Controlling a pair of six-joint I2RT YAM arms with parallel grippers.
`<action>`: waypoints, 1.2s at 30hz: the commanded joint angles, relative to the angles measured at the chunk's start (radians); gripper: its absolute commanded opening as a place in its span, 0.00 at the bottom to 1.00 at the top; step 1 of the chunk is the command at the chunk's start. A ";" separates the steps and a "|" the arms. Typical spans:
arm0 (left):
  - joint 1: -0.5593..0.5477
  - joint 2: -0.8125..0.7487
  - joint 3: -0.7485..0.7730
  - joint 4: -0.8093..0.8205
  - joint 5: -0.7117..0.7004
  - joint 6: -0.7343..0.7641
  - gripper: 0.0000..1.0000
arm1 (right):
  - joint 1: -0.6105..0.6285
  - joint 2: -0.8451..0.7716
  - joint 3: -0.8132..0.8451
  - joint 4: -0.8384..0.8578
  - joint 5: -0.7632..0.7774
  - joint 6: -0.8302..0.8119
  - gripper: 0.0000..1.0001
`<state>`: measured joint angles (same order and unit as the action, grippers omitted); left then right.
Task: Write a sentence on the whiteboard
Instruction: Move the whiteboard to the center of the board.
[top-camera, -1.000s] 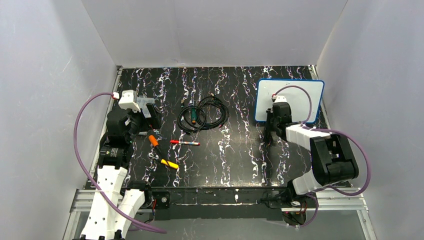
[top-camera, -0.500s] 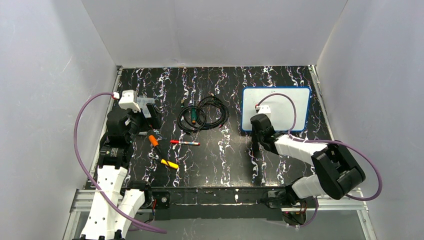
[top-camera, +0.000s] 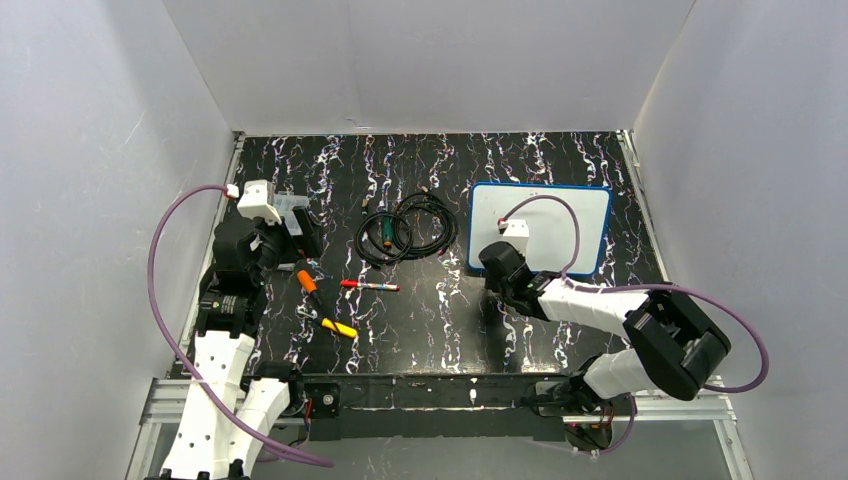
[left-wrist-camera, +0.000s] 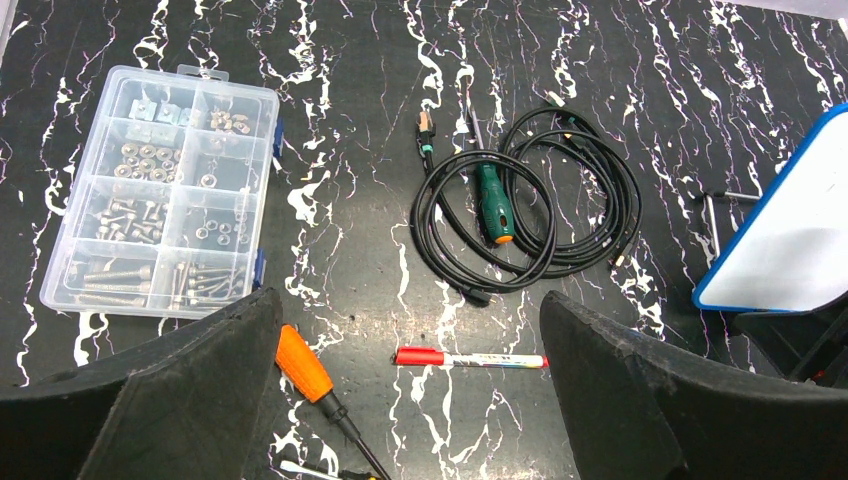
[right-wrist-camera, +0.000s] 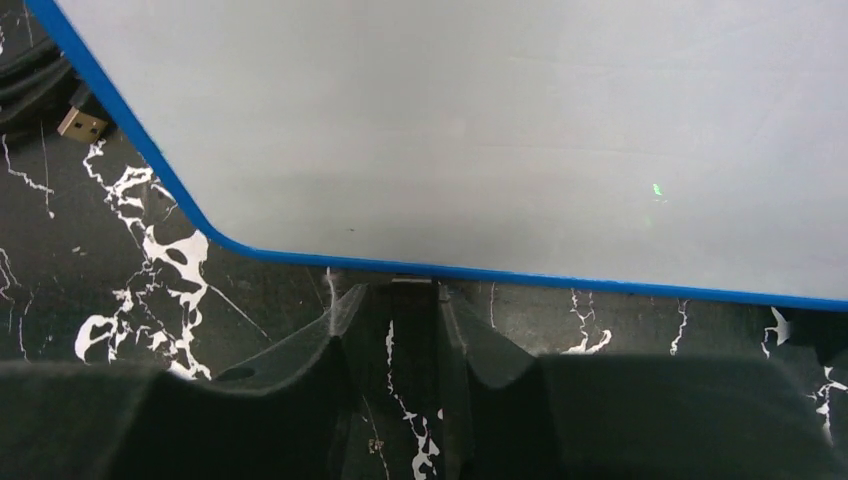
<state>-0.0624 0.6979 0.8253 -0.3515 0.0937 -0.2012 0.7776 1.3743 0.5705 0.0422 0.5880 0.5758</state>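
Right tool (right-wrist-camera: 397, 300) sat at the whiteboard (right-wrist-camera: 480, 130) edge, grip not discernible; a loose hold could let it slip. Left tool (left-wrist-camera: 410, 300) stood apart.

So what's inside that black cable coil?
A green-handled screwdriver lies inside the black cable coil, its shaft crossing the loops. The table directly under the strands is covered.

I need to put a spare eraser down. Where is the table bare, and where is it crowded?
Bare: the wide near-middle stretch between the red marker and the right arm, and the back strip behind the cable coil and whiteboard. Crowded: the left side, where the parts box, orange screwdriver and left arm bunch together.
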 joint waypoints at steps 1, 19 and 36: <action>0.004 0.000 -0.009 0.000 0.012 0.013 0.99 | 0.040 -0.039 0.005 -0.003 0.047 0.050 0.43; 0.004 -0.001 -0.014 0.006 0.065 0.037 0.99 | 0.259 -0.008 0.117 0.144 -0.536 -0.312 0.51; 0.003 -0.001 -0.034 0.015 0.092 0.049 0.99 | 0.274 0.456 0.523 0.103 -0.652 -0.563 0.54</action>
<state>-0.0624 0.6994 0.7937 -0.3435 0.1661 -0.1669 1.0393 1.7828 1.0203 0.1585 -0.0418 0.0929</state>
